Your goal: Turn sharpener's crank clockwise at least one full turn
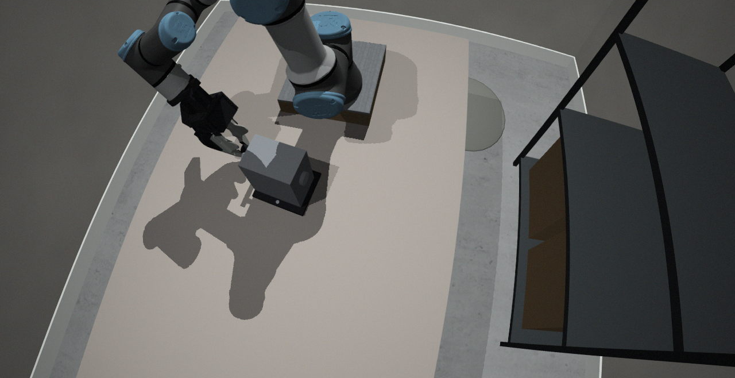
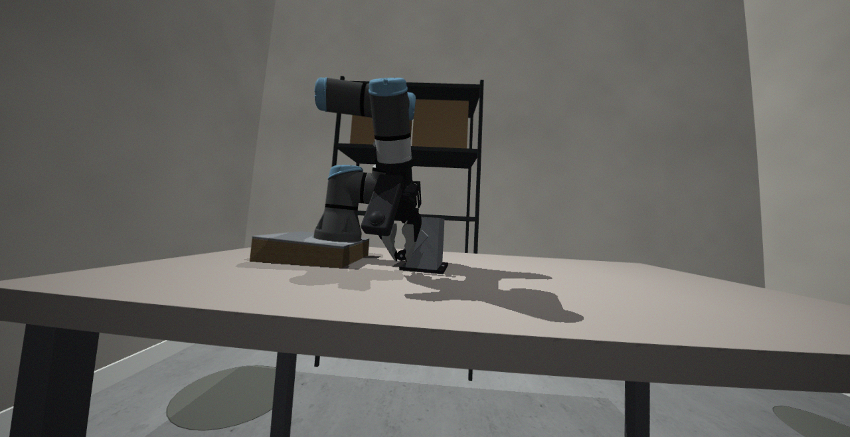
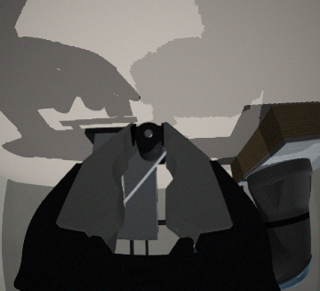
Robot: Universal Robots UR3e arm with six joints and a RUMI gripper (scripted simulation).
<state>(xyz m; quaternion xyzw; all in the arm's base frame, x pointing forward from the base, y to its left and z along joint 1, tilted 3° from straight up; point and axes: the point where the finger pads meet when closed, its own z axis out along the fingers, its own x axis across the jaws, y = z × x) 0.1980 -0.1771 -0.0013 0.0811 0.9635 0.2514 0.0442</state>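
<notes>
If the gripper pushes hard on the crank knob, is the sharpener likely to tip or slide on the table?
Probably not tip: the sharpener is a squat block on a wider black base plate. It may slide, since the table looks smooth. The gripper is shut on the round crank knob, which could slip between the fingers.

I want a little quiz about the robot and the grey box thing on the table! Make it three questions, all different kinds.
1. True or false: the hand is shut on the crank knob.
2. Where does the sharpener sit? A) on the shelf rack B) on the table C) on the floor
3. Fill in: the arm's foot stands on a ____-sided base block.

Key: 1 true. 2 B. 3 wood.
</notes>
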